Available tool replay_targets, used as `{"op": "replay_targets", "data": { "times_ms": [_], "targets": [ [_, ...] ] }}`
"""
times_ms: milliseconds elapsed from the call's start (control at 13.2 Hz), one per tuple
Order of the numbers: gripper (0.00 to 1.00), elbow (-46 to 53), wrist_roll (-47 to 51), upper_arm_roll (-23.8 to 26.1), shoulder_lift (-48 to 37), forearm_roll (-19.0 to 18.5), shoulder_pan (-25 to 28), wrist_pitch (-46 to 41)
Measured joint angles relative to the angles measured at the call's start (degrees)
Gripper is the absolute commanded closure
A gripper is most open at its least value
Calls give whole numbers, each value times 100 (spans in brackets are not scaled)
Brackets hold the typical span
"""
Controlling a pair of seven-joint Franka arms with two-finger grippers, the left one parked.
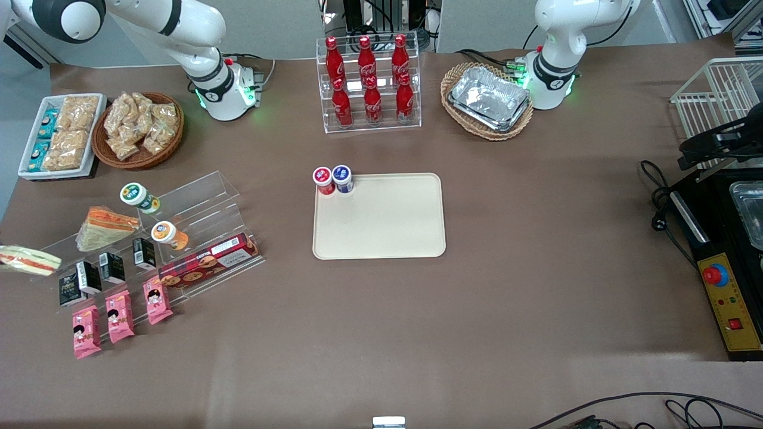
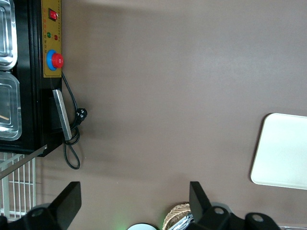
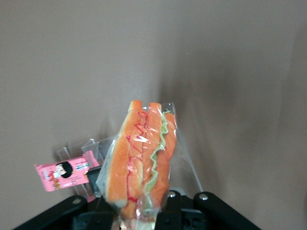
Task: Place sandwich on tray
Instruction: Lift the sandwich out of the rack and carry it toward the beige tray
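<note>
At the working arm's end of the table, the sandwich (image 3: pixel 141 158) is held clamped in the gripper (image 3: pixel 144 213), its long axis running straight out from the jaws, above the table beside the acrylic rack (image 1: pixel 179 232). The tray (image 1: pixel 381 229) lies well apart, toward the table's middle; two small jars (image 1: pixel 334 179) are seen at one corner, the rest being bare

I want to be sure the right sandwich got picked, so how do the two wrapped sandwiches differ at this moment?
The sandwich is a long pale wedge with a thin red-orange stripe; the other sandwich is darker tan-green with a broad orange top. The sandwich is held by the gripper at the working arm's end of the table; the other sandwich lies on the clear display stand. Both are clear-wrapped, and neither is on the tray.
</note>
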Motion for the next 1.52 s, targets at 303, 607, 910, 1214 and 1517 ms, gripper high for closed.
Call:
{"op": "replay_targets", "data": {
  "times_ms": [303,607,910,1214,1517],
  "targets": [
    [84,252,-99,72,-201,0,44,-10],
    [83,286,-105,130,-570,1,586,-61],
    [83,290,-97,166,-857,8,1460,-467],
    [83,287,20,178,-945,388,2532,-732],
    [83,262,887,188,-842,414,3872,-721]
  ]
}}
